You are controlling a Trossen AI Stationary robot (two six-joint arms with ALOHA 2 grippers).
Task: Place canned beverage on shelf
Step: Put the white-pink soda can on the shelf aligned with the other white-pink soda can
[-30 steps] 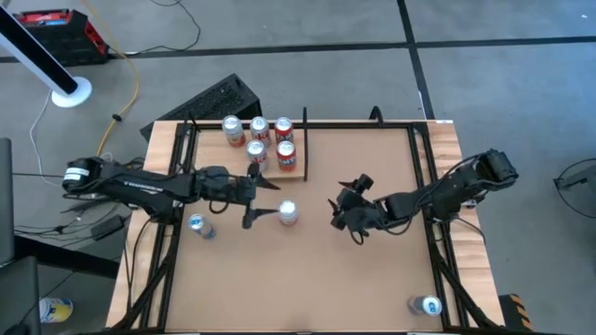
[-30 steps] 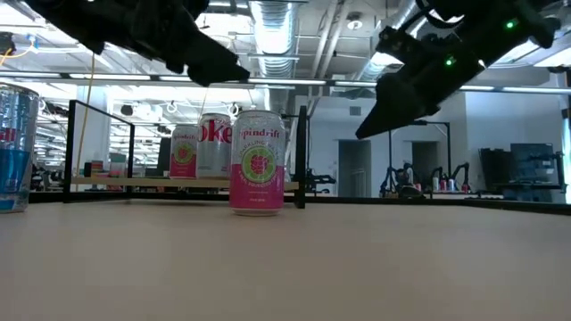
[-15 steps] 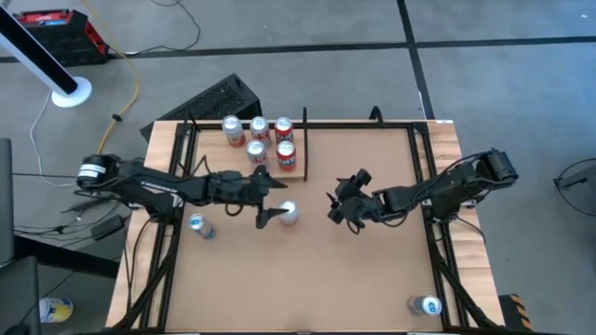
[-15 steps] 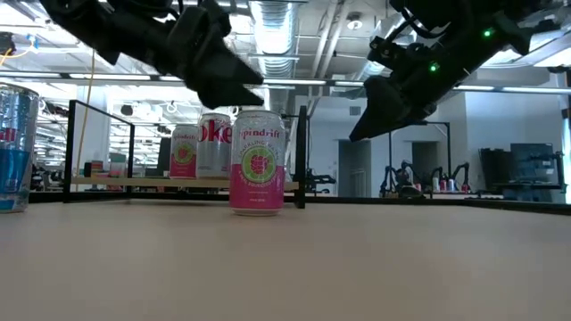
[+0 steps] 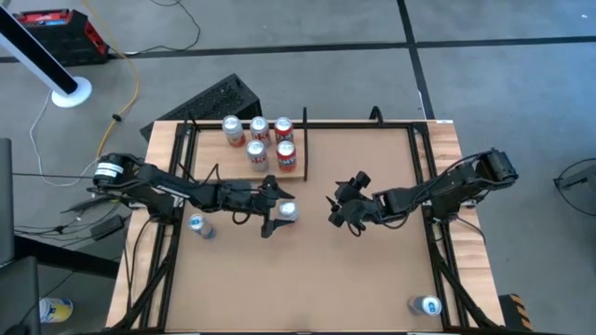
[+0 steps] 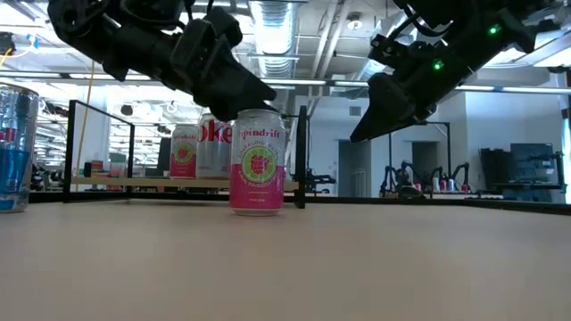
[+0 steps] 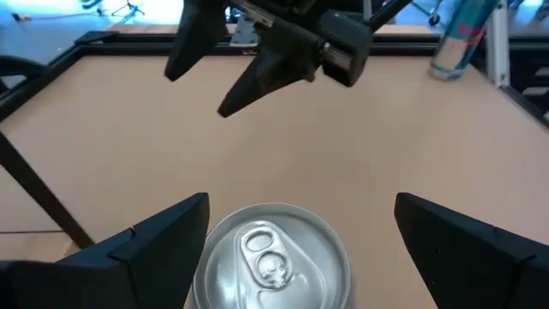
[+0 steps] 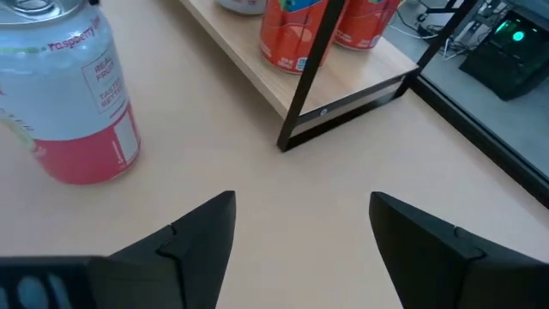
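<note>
1. Left gripper is right over the pink Spindrift can, fingers spread wide to either side of its silver lid and, as far as the wrist view shows, not touching it.
2. That can stands upright on the tabletop, near the middle, just in front of the shelf.
3. The shelf sits at the far edge toward the left corner, with five cans on it.
4. Right gripper hovers beside the can, fingers parted, holding nothing.
5. A blue can stands near the left edge; another can sits by the near right corner.
</note>
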